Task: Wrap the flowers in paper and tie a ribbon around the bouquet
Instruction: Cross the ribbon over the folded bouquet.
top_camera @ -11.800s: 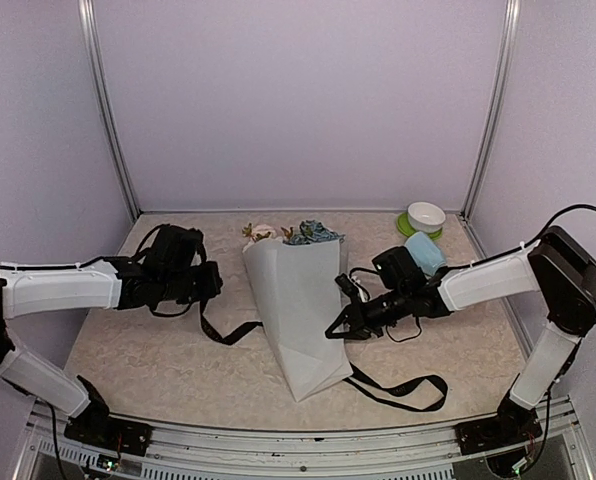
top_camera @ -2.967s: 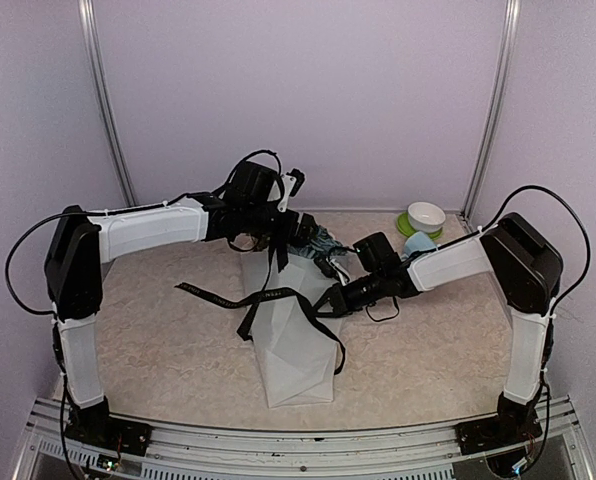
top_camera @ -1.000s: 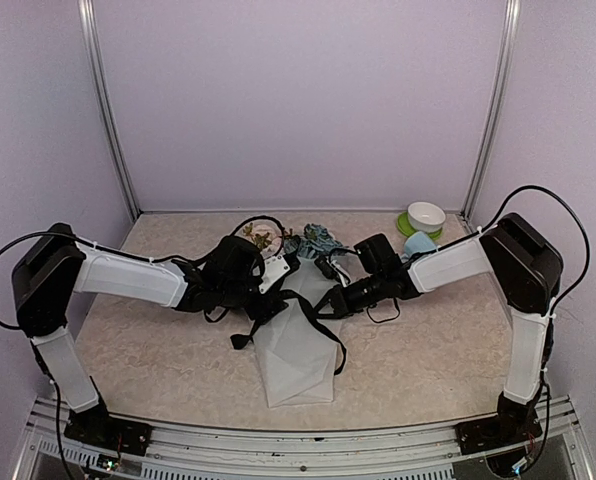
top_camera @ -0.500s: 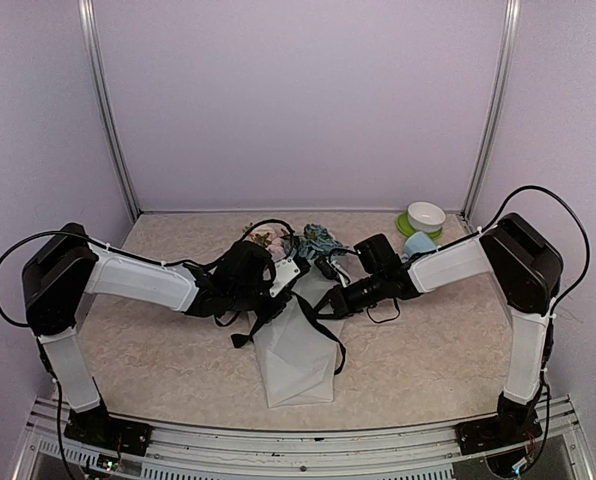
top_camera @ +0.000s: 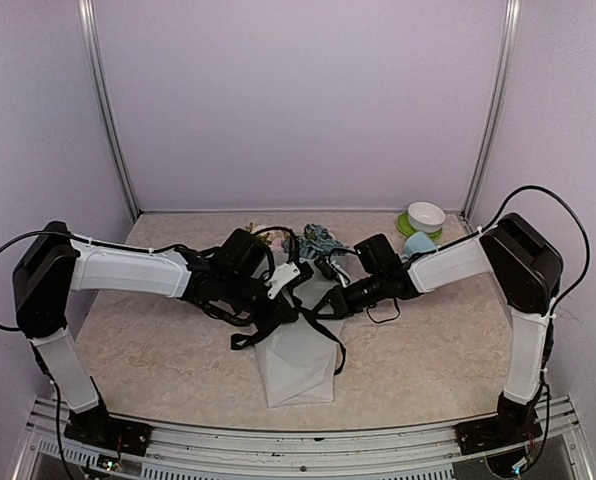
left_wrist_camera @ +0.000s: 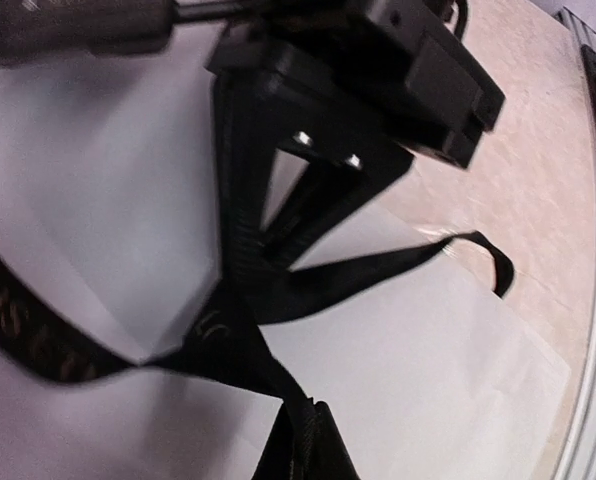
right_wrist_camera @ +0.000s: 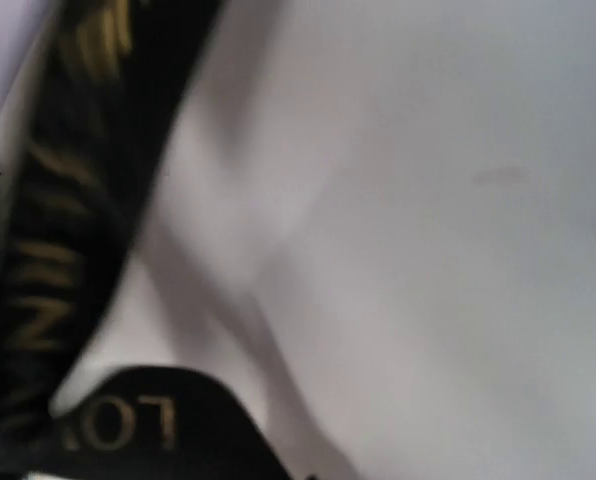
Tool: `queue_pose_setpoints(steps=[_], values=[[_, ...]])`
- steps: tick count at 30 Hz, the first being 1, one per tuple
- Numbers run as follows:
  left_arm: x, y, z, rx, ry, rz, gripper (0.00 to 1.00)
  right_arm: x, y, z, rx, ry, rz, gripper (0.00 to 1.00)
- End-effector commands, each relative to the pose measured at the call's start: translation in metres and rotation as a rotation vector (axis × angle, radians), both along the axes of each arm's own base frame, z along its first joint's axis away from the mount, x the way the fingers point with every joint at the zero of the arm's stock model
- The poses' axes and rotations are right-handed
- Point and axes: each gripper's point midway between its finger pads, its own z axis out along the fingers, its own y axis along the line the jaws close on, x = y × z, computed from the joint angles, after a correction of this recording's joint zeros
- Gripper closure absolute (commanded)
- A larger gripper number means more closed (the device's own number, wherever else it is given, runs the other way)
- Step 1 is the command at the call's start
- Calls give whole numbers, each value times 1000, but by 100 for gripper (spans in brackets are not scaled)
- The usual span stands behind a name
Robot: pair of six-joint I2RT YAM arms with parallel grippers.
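Hard to read: right wrist view is all blur, just frosted white paper [right_wrist_camera: 428, 200] and black satin ribbon with gold lettering [right_wrist_camera: 68, 200]; I see no fingers there. Left arm stretches low from left edge to frame centre. Left gripper [top_camera: 300, 288] pinched closed on ribbon. Bouquet [top_camera: 296, 365] lies centre, cone tip toward bottom, pink and blue flowers [top_camera: 318, 238] at top. Right arm folds in from right. Right gripper [top_camera: 328, 303] clamped on ribbon at cone's edge. White bowl on green plate [top_camera: 425, 217] and pale blue cup [top_camera: 421, 250] upper right, behind right arm.
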Motion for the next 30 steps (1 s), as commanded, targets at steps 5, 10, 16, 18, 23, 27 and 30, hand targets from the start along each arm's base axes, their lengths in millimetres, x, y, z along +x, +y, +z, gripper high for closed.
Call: queue_pose_setpoints(steps=[5,10,16,18,23,27,30], values=[[-85,-5,22,5,264,-186,100,-2,3,15,19,-60,33,100],[-104,-17,50,-44,236,-239,100,-3,3,22,36,-84,47,100],[-128,-25,93,-151,216,-347,100,-4,2,28,42,-111,49,100],[-125,-21,94,-169,190,-351,100,-4,2,26,40,-112,49,100],[-55,5,84,-252,191,-129,100,-1,3,23,39,-101,40,100],[-7,25,87,-312,167,27,100,6,4,22,25,-107,10,100],[-8,19,89,-341,185,1,100,9,6,25,34,-114,6,100]])
